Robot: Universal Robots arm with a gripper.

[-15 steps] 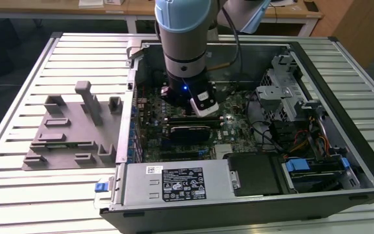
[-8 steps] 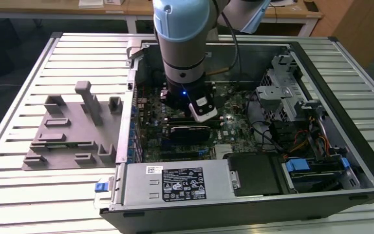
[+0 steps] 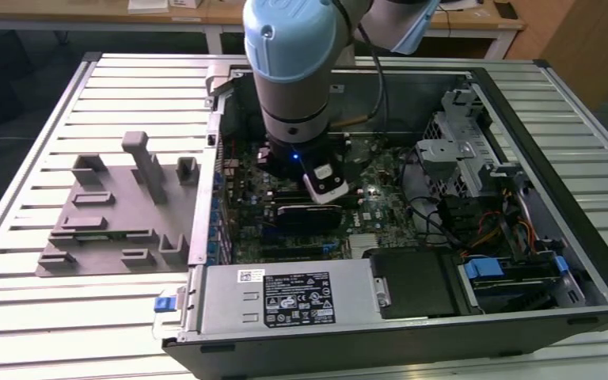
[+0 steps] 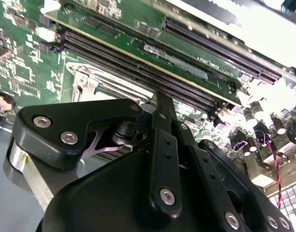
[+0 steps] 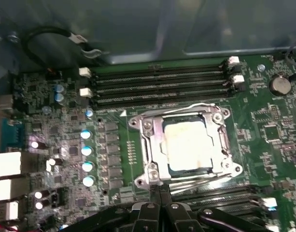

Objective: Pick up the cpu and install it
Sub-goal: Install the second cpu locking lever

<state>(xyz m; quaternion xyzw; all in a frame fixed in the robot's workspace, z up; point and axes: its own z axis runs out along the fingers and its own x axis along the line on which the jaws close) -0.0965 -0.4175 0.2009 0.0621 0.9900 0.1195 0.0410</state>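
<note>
At the exterior view's left, a grey plastic fixture tray [image 3: 114, 214] lies on the slatted metal table [image 3: 29, 103] beside the open black computer case [image 3: 557, 261]. In the first wrist view, the flat square cpu with its pale silvery top [image 5: 186, 145] already sits inside the metal socket frame [image 5: 148, 145] on the green motherboard [image 5: 56, 140], so the pick and placement look done; whether the socket is latched I cannot tell. The grey and pale blue arm [image 3: 294, 71] reaches steeply down into the case, and the black gripper [image 5: 160, 205] hangs just beside the socket's edge, its fingers drawn together and holding nothing.
</note>
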